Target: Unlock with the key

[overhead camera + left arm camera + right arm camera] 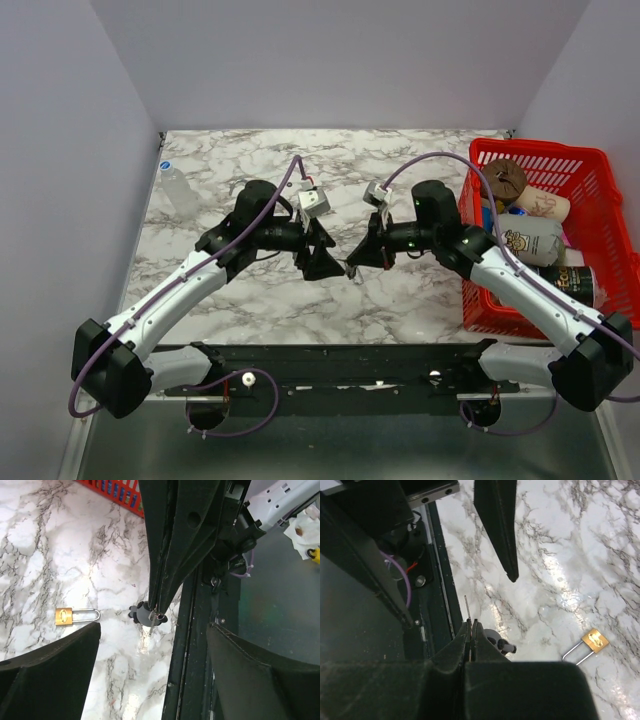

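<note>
Mounting rail (330,365), black, spans the near edge and carries both arm bases. Beyond it lies the white, grey-veined marble tabletop (250,310), glossy where the overhead light strikes it. At mid-tabletop the two arms meet tip to tip. The left pincer (322,250) is spread wide and holds nothing. The right pincer (471,628) is pressed together, pinching the key (144,615), whose thin blade projects past the fingertips. A brass padlock (67,615) lies flat on the marble near the pincers, touched by neither. Farther right, a red basket (540,148) of containers occupies the tabletop's edge. Farther left, a clear bottle (180,192) sits near the far corner. Plain pale walls (350,60) enclose the far and lateral sides.
</note>
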`<state>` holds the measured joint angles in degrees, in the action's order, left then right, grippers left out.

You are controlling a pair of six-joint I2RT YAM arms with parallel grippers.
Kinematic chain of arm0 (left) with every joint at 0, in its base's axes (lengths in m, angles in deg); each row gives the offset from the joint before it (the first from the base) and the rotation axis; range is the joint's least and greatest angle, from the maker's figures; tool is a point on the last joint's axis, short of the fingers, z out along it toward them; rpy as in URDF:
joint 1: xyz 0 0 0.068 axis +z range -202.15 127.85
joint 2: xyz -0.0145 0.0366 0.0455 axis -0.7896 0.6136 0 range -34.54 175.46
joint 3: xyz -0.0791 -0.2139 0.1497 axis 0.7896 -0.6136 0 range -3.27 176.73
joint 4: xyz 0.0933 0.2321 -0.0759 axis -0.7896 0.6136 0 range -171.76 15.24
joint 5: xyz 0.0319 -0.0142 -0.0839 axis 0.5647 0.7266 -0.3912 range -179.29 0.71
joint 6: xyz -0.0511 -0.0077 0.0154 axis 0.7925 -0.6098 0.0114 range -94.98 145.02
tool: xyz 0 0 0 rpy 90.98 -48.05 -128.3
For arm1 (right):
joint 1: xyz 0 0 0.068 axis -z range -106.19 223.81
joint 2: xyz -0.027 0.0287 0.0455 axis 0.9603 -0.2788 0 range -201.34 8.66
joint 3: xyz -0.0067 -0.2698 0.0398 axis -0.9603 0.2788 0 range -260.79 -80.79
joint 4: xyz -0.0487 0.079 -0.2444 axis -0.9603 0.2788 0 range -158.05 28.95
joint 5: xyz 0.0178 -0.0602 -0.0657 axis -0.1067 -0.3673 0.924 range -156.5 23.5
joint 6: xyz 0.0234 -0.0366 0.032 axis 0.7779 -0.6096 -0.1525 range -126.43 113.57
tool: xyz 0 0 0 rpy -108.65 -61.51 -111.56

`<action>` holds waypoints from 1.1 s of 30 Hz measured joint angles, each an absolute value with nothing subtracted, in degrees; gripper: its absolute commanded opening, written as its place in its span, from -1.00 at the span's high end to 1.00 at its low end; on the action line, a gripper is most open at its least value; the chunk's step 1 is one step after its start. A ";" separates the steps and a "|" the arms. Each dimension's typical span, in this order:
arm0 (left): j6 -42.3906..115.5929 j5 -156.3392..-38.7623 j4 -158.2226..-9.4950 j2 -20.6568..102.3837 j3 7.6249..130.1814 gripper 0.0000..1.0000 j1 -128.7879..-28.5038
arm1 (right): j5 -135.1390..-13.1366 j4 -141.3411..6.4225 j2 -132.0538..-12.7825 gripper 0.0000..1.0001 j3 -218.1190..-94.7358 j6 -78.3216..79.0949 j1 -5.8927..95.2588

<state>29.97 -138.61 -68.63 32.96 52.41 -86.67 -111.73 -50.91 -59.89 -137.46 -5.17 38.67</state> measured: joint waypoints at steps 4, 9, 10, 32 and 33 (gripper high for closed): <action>30.52 -135.90 -69.22 32.77 52.41 -0.98 -86.67 | -108.78 -51.83 -59.89 0.99 -136.34 -3.73 39.07; 33.16 -127.22 -70.01 32.74 51.65 -0.98 -86.84 | -104.36 -53.53 -58.30 0.99 -134.09 -1.30 42.15; 34.34 -124.12 -70.55 32.63 51.02 -0.98 -87.26 | -103.29 -53.75 -57.53 0.99 -133.39 -0.60 43.26; 59.00 -97.19 -87.67 60.63 47.65 -0.97 -100.18 | -79.21 -53.86 -27.50 0.99 -125.20 3.40 49.91; 59.00 -96.34 -87.45 62.10 48.79 -0.96 -100.26 | -79.08 -53.49 -27.43 0.99 -125.20 3.24 49.91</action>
<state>59.00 -96.34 -87.45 62.10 48.79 -100.26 -79.08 -53.49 -27.43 -125.20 3.24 49.91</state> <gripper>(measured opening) 0.983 0.014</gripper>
